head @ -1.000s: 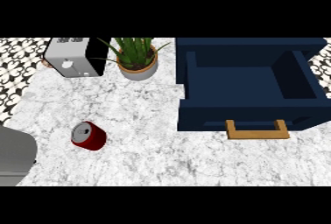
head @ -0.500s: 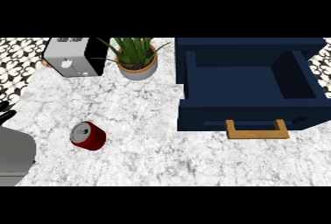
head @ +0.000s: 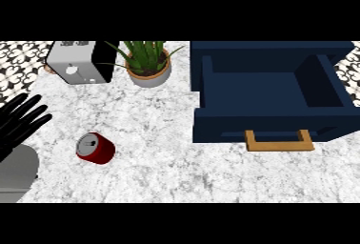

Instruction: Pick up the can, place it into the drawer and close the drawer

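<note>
Red can (head: pixel 96 148) at 8 o'clock on bench (head: pixel 162 174): likely light, stiff, slippery.
Best gripped round sidewall; left hand (head: pixel 14 125) at 9 o'clock, fingers (head: pixel 26 106) straight, apart.

The can (head: pixel 95 148) sits on the counter (head: pixel 162 162), front left, just right of the left hand (head: pixel 21 119) (that one's at the left edge). Back left is the toaster (head: pixel 79 62), with the plant (head: pixel 147 64) just to its right. The drawer (head: pixel 267 125) fills the right side, handle (head: pixel 278 141) toward the front.
</note>
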